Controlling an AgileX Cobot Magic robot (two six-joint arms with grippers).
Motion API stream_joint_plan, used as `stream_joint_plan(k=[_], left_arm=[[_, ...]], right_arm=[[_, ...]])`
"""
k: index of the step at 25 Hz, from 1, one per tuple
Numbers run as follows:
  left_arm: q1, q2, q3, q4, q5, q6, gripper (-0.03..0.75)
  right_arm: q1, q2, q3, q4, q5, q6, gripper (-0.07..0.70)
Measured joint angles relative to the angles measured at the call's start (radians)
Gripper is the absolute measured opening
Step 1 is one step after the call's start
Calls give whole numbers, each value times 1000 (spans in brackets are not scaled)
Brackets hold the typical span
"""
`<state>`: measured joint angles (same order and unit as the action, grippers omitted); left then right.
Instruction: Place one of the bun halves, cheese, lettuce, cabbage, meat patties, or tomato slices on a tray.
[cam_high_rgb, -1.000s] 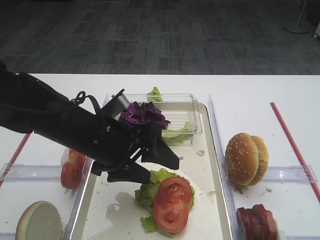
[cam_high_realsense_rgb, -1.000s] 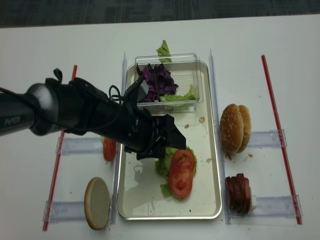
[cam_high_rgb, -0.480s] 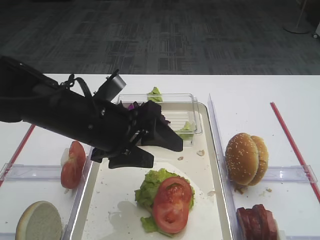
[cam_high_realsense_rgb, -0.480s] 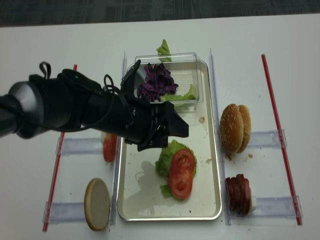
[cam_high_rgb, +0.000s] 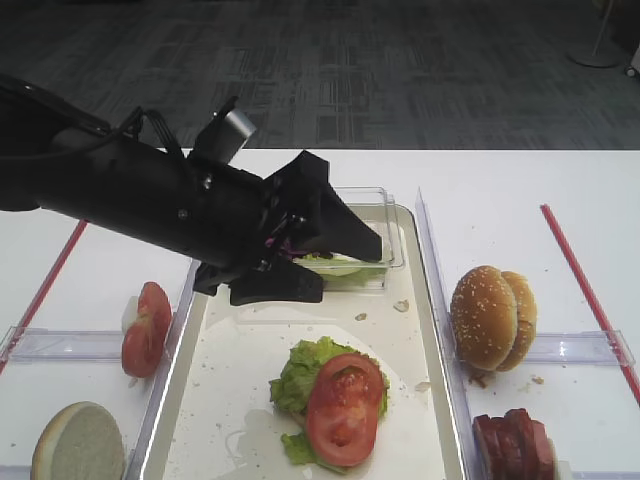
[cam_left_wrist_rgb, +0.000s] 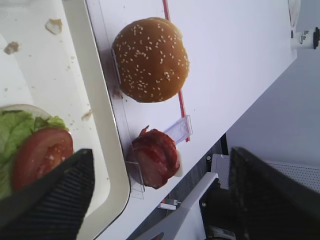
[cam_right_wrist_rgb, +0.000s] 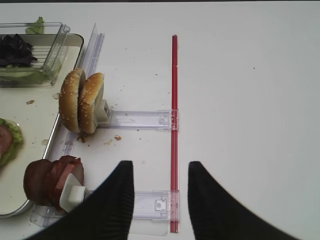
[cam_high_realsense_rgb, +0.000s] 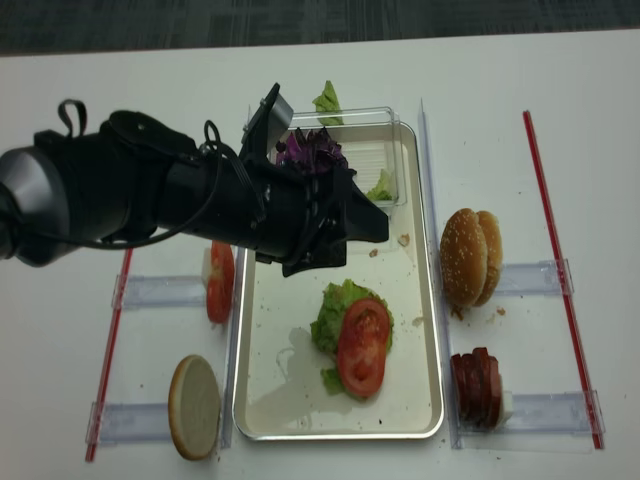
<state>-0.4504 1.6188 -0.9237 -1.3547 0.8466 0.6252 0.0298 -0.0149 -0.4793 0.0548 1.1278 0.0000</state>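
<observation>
While left jaws gape, tomato slice (cam_high_realsense_rgb: 363, 346) lies below on lettuce (cam_high_realsense_rgb: 334, 306).

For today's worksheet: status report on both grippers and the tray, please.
Left gripper open, empty, above tray. Right gripper open, over table. Tomato slice on lettuce. Nothing blocking.

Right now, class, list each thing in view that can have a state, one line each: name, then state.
Left gripper: open, empty, above the tray.
Right gripper: open, empty, over the table.
Tray: holds lettuce and a tomato slice.
Tomato slice: flat on the lettuce.
Clear box: open, holding purple cabbage.
Sesame bun halves: on edge in a holder.
Meat patties: stacked on edge.
Pale bun half: beside the tray.
</observation>
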Motion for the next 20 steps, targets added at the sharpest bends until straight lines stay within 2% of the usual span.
stream_joint_plan(k=[7,12,20], left_arm=[[0,0,-33,32,21,-39,511],[0,-2,-95,97,53,-98,511],[0,-38,-201,212,60,-221,511]], right_arm=[[0,0,0,0,0,0,302],[0,0,0,0,0,0,302],[0,0,0,0,0,0,302]])
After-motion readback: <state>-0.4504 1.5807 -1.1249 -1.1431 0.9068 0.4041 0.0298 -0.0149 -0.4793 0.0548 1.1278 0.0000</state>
